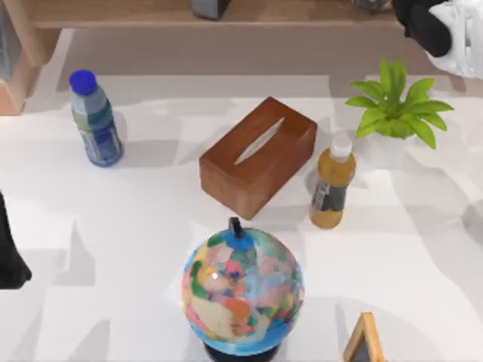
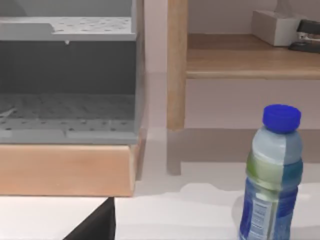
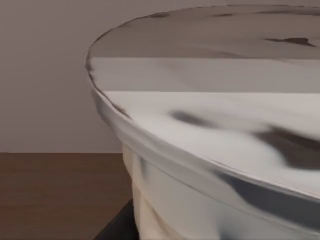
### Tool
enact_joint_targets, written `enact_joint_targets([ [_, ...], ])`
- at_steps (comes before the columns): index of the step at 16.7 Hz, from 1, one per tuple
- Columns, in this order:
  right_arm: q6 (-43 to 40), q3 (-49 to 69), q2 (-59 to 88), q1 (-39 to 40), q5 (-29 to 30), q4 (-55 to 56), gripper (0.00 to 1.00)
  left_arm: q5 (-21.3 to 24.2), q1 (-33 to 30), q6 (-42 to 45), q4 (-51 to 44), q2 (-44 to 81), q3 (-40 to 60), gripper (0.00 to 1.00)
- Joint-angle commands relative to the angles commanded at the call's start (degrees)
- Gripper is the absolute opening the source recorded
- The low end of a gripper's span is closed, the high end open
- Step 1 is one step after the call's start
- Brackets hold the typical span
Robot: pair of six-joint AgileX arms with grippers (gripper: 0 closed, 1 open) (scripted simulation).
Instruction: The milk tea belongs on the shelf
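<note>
white counter (image 1: 423,249) with soft grey mottling, seen from above; the right wrist view takes in the milk tea's round, dark-patched white lid against a plain grey wall and the shelf. along the counter's far edge runs the shelf (image 1: 151,15), a long light-wood plank on pale side supports; in the left wrist view its upright post (image 2: 176,65) stands beside a grey perforated rack (image 2: 67,75) on a wooden base.

landmark: the dark brown tissue box (image 1: 258,155), at the counter's middle. nearer the camera than the box, a multicoloured globe (image 1: 241,285) on a dark stand. beyond and right of the box, a green potted plant (image 1: 396,109). well left of the box, a blue-capped bottle (image 1: 94,118), upright. just right of the box and apart from it, an amber bottle (image 1: 332,188), upright on the counter, white cap toward the plant.

right arm (image 1: 445,26) above the shelf's right end, far beyond and right of the box, right at the milk tea; whether its claw is released or clenched cannot be told. left arm (image 1: 9,256) parked at the counter's left edge, claw state likewise not discernible.
</note>
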Motion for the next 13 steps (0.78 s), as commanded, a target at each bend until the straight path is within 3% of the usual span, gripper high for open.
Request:
enact_joint_targets([
  [7, 0.0, 0.0, 0.0, 0.0, 0.0, 0.0, 0.98, 0.0, 0.0, 0.0, 0.0, 0.0, 0.0, 1.0],
  [13, 0.0, 0.0, 0.0, 0.0, 0.0, 0.0, 1.0, 0.0, 0.0, 0.0, 0.0, 0.0, 0.0, 1.0],
])
